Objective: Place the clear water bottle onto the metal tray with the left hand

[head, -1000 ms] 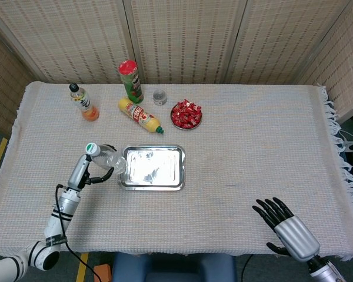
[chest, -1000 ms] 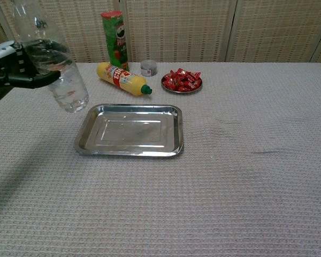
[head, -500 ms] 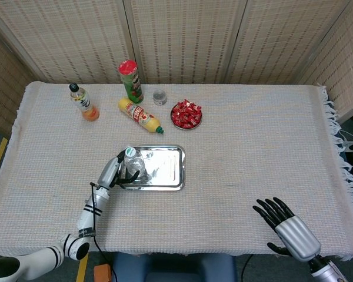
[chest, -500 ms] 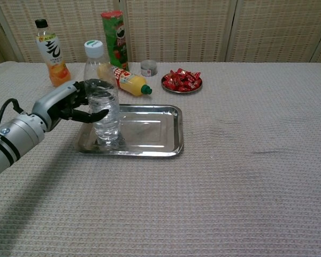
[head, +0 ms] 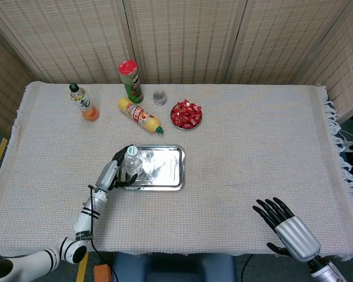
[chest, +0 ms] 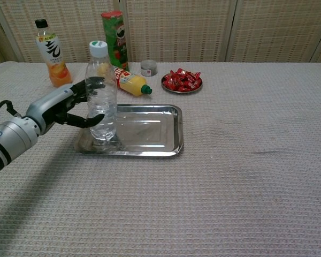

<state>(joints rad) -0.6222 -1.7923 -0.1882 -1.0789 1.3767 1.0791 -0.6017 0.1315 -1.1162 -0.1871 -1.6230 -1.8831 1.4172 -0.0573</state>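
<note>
The clear water bottle [chest: 101, 96] with a white cap stands upright on the left part of the metal tray [chest: 150, 128]. My left hand [chest: 69, 104] reaches in from the left, and its fingers [chest: 95, 117] curl around the bottle's body. From above, the head view shows the bottle [head: 132, 161] inside the left end of the tray [head: 165, 167], with the left hand [head: 115, 170] against it. My right hand [head: 285, 226] lies near the table's front right edge, fingers spread and holding nothing.
Along the back stand an orange drink bottle [chest: 51, 53] and a green Pringles can [chest: 113, 32]. A yellow bottle [chest: 123, 78] lies on its side behind the tray. A small jar [chest: 148, 68] and a dish of red candies [chest: 182, 80] sit nearby.
My left hand carried the bottle from the air left of the tray, moved right and lowered it upright onto the tray's left part. The right hand stayed still.
</note>
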